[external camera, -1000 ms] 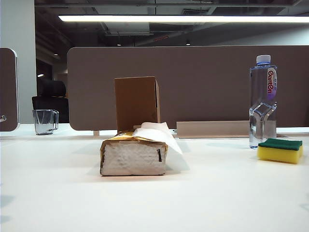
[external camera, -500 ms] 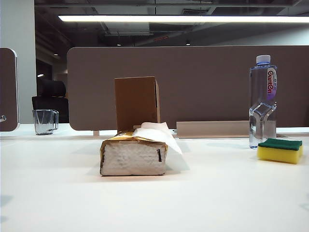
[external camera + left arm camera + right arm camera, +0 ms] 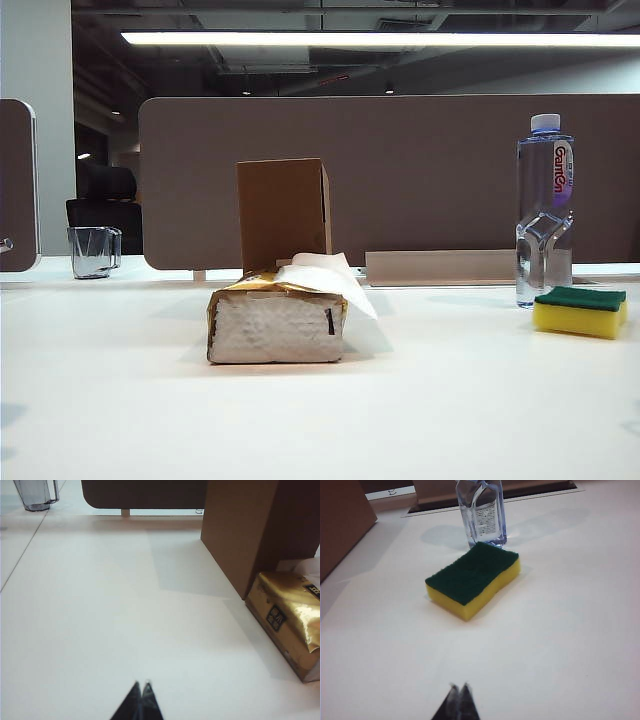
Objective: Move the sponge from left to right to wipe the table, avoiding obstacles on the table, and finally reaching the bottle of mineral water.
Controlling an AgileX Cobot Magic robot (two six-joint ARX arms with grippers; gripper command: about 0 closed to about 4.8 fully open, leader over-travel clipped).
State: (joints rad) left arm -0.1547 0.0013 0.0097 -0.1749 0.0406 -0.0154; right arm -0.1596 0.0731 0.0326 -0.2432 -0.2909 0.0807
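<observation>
Table [image 3: 120, 400]: broad white top, bare across the whole near strip in the exterior view. Far edge runs under a brown divider panel [image 3: 430, 170].

Cardboard box [image 3: 283, 212]: upright, mid-table, toward the far edge. In the left wrist view one vertical corner edge faces the camera, and its shadow lies on the bare top beside it.

Tissue pack [image 3: 277, 322]: gold and white, lies just in front of the box, one tissue sticking out to the right. Whether pack and box touch cannot be told. Open surface on both sides of this pair, wider on the left.

Bottle of mineral water [image 3: 545, 210]: upright at far right, near the back edge.

Sponge [image 3: 580, 311]: green face up, flat on the table just in front of the bottle and a little right of it. In the right wrist view its far corner sits right at the bottle's base; contact is unclear. Clear surface between sponge and tissue pack.

Glass mug [image 3: 94, 250]: far left, by the back edge, well apart from everything else.

Left gripper [image 3: 141, 685]: fingertips pressed together, nothing between them, over bare table with the box and pack off to one side.

Right gripper [image 3: 459, 687]: fingertips closed, empty, over bare table short of the sponge.
</observation>
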